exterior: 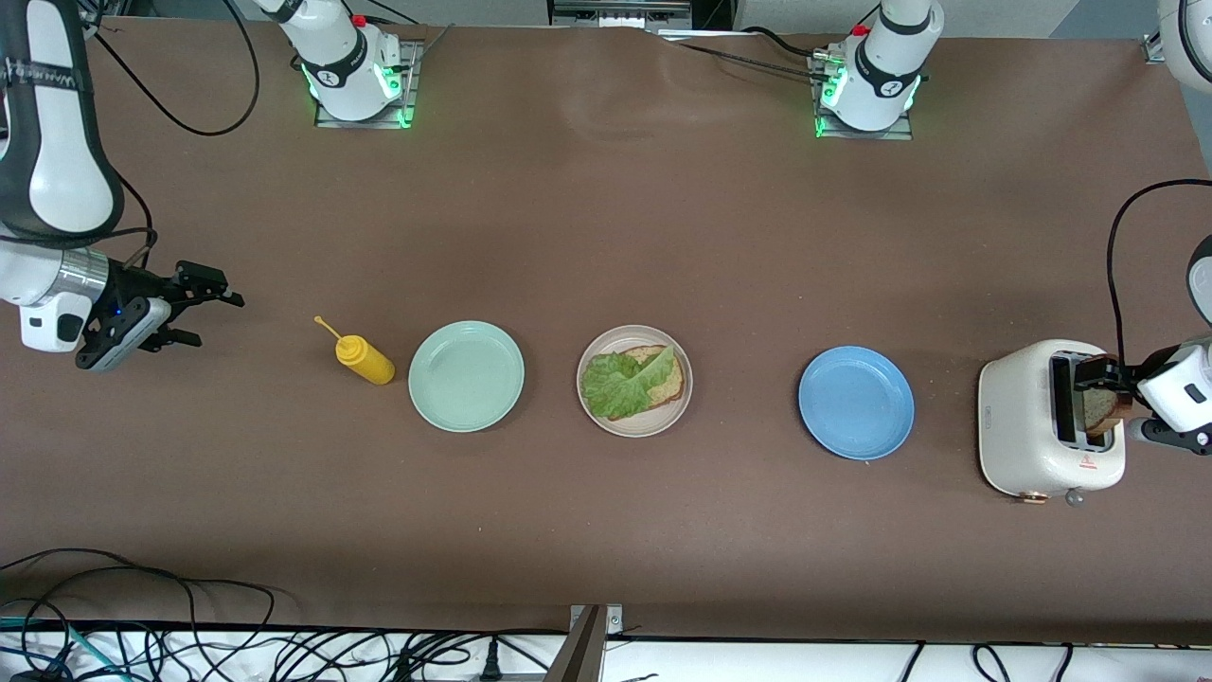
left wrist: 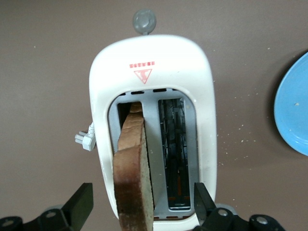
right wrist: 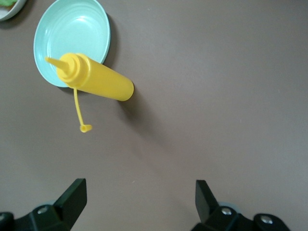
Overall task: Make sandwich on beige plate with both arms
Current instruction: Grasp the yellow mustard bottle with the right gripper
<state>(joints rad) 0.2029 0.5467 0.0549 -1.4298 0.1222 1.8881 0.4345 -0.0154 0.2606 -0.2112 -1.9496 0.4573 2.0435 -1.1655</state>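
Three plates are set in a row on the brown table (exterior: 606, 208): a mint-green plate (exterior: 466, 376) toward the right arm's end, the beige plate (exterior: 634, 381) in the middle, and a blue plate (exterior: 856, 402) toward the left arm's end. On the beige plate one toasted bread slice (exterior: 663, 379) is seen, partly covered by a lettuce leaf (exterior: 620, 381); no top slice is laid on it. A yellow squeeze bottle (exterior: 365, 359) is found just beside the mint-green plate. A white toaster (exterior: 1027, 426) stands at the left arm's end, with a second bread slice (left wrist: 134, 168) upright in one slot. The left gripper (left wrist: 139, 209) is held over the toaster, fingers spread on either side of that slice without touching it. The right gripper (exterior: 194, 308) is held over bare table at the right arm's end, fingers spread and empty, the arm moving toward the yellow bottle.
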